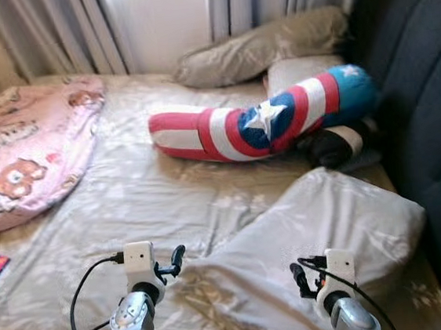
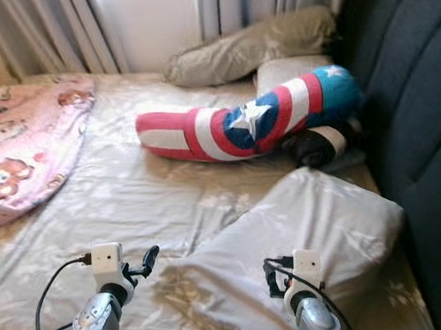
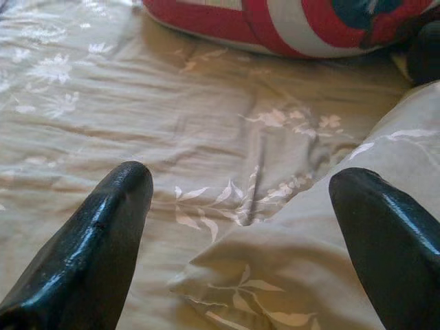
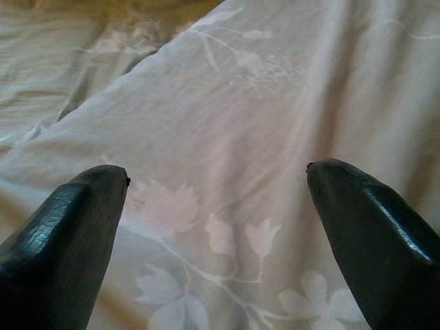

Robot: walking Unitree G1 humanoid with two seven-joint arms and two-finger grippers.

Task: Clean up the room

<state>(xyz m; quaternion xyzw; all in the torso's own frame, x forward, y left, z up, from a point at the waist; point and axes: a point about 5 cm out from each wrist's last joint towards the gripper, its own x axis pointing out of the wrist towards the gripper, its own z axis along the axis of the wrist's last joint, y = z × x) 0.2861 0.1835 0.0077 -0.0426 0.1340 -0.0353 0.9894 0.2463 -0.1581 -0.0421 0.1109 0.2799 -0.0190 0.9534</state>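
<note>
The large beige pillow with a pale floral print [image 1: 322, 233] lies on the bed directly ahead of both grippers, its near corner reaching between them. The left gripper [image 3: 240, 206] hovers well above that corner, its two black fingers [image 3: 103, 234] spread wide with nothing between them; the pillow edge sits under the fingertip nearer the pillow, and the beige floral bedsheet [image 1: 145, 196] under the other. The right gripper [image 4: 216, 175] hangs well above the pillow's upper face, fingers likewise spread wide and empty, with pillow fabric beneath both tips. Farther ahead of the grippers, a long bolster cushion in red and white stripes with a blue disc and white star [image 1: 267, 121] lies across the bed, one end resting on a second beige pillow [image 1: 297, 70]. A small black and white roll [image 1: 337, 145] lies against it on the right gripper's side. Beyond that, a grey-beige pillow [image 1: 263, 46] lies by the grey curtains [image 1: 72, 31]. Ahead of the left gripper and out to its side lies a pink quilt with cartoon bear prints [image 1: 29, 146]. A dark blue padded headboard [image 1: 428, 112] rises beside the right gripper's outer side.
</note>
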